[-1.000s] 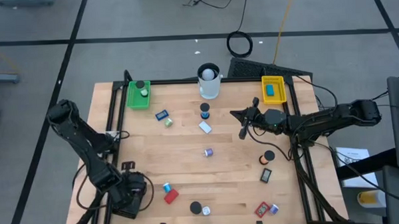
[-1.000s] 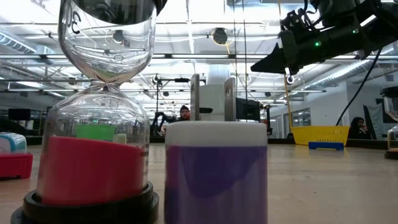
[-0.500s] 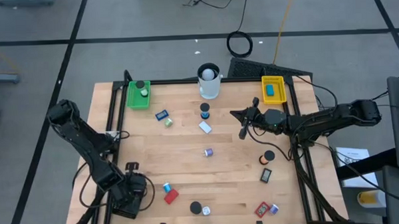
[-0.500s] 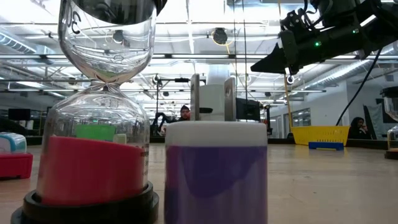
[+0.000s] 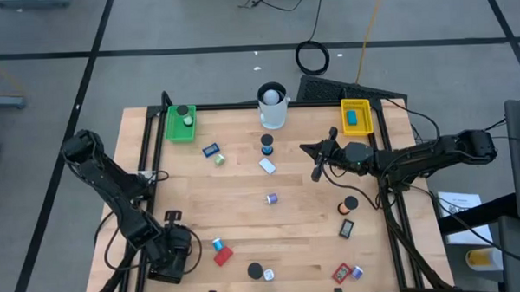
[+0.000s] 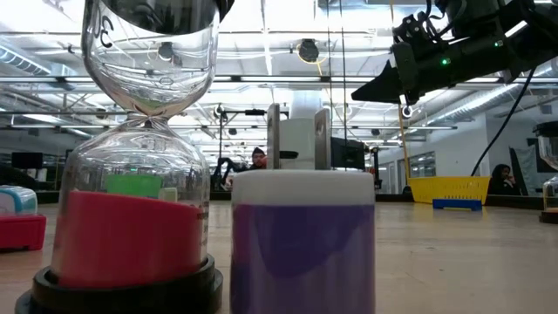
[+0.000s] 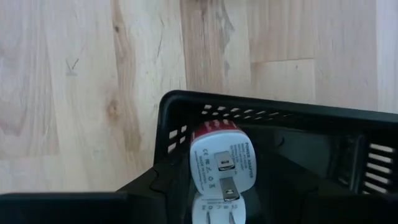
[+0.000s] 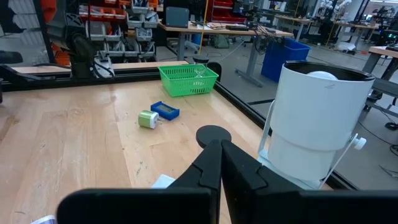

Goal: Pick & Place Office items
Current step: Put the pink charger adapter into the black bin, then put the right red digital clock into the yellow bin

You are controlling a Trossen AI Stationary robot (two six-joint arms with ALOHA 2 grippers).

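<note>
We find the left tool [image 5: 170, 253] partly parted over the black tray [image 7: 261, 124], a white charger [image 7: 219, 165] lying inside below it. The right tool [image 5: 316, 172] hangs pinched, empty, mid-bench. We advise lifting straight clear before seeking the blue block [image 5: 217, 245].

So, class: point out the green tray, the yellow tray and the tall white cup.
green tray [image 5: 180, 124], high view, its mesh floor.
yellow tray [image 5: 356, 104], high view, its far rim.
tall white cup [image 8: 320, 124], right wrist view, its side wall.
</note>
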